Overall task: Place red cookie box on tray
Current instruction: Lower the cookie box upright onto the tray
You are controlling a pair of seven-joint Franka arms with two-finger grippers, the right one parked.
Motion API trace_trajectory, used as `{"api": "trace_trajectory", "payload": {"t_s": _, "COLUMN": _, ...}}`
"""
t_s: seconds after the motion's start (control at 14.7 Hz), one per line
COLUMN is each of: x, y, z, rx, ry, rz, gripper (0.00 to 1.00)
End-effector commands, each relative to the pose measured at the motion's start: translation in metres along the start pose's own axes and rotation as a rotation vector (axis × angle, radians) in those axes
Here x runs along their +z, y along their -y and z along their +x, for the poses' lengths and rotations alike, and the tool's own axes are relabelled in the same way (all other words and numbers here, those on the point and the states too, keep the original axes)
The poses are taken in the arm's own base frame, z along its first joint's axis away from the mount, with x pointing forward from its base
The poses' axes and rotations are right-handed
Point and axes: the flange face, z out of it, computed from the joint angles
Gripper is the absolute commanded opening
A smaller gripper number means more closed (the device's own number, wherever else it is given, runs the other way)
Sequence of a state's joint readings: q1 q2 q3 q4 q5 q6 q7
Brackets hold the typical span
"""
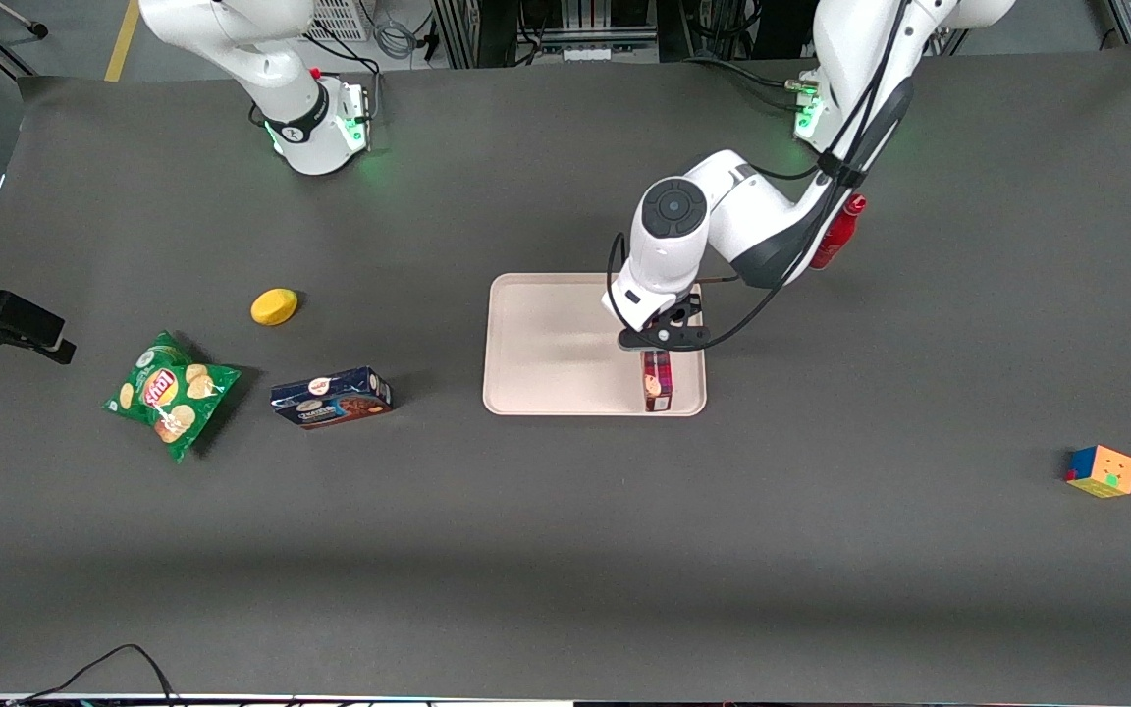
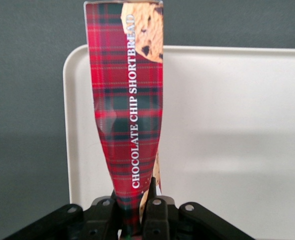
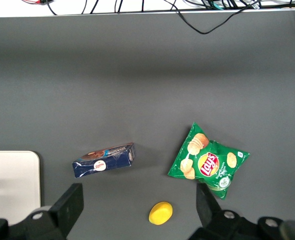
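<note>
From the front, the end effector (image 1: 662, 341) holds the red cookie box (image 1: 657, 381) along the tray (image 1: 546, 344) edge nearest the working arm. At the wrist, its fingers (image 2: 156, 210) pinch the box's end.

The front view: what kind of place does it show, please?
Probably a robotics lab. White arms are bolted to a table under a dark grey mat, with cables and metal frames at its edge. The left arm's claw, over the pale cream tray, is shut on the red plaid cookie box.
</note>
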State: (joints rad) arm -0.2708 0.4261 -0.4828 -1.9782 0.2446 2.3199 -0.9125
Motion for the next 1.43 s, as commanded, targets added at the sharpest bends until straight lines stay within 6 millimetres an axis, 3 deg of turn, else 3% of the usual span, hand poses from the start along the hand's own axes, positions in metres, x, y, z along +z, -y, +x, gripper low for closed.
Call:
{"api": "trace_trajectory", "payload": {"t_s": 0.0, "x": 0.004, "y": -0.004, "z": -0.003, "rx": -0.005, "ry": -0.023, "rz": 0.0, "gripper": 0.11}}
{"api": "trace_trajectory", "payload": {"t_s": 0.75, "x": 0.035, "y": 0.01, "z": -0.02, "rx": 0.029, "ry": -0.025, "rz": 0.007, "gripper": 0.12}}
{"api": "trace_trajectory", "payload": {"t_s": 0.82, "x": 0.035, "y": 0.009, "z": -0.02, "rx": 0.029, "ry": -0.025, "rz": 0.006, "gripper": 0.19}}
{"api": "trace_trajectory", "payload": {"t_s": 1.02, "x": 0.036, "y": 0.013, "z": -0.017, "rx": 0.022, "ry": -0.025, "rz": 0.009, "gripper": 0.86}}
{"api": "trace_trajectory", "payload": {"t_s": 1.09, "x": 0.036, "y": 0.013, "z": -0.017, "rx": 0.022, "ry": -0.024, "rz": 0.01, "gripper": 0.99}}
{"api": "trace_trajectory", "payload": {"t_s": 1.36, "x": 0.036, "y": 0.014, "z": -0.015, "rx": 0.017, "ry": -0.023, "rz": 0.01, "gripper": 1.0}}
